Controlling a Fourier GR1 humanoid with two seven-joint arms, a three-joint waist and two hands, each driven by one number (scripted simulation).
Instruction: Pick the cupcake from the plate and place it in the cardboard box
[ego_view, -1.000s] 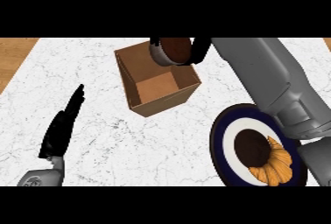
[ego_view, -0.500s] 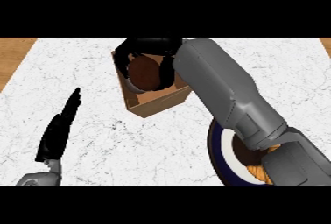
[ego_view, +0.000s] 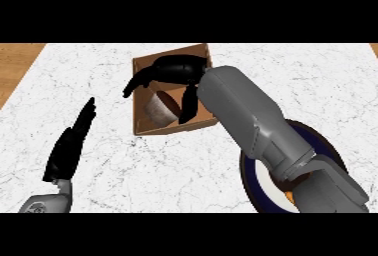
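Observation:
The open cardboard box (ego_view: 144, 127) stands at the counter's middle back. Inside it the cupcake (ego_view: 161, 107) lies tilted, pale wrapper to the left and brown top to the right. My right hand (ego_view: 176, 70) hovers over the box with its fingers spread, open and apart from the cupcake; its thumb (ego_view: 188, 106) hangs down beside the cake. The right forearm crosses over the dark-rimmed plate (ego_view: 249, 175) at the lower right and hides most of it. My left hand (ego_view: 70, 145) rests open at the lower left, fingers straight and pointing up.
A bit of orange food (ego_view: 288, 193) shows on the plate under my right forearm. A wooden strip (ego_view: 15, 60) borders the white marble counter at the far left.
The right hand came down and forward over the box and its fingers spread apart. The cupcake, held in the hand before, now lies inside the box. The left hand has hardly moved.

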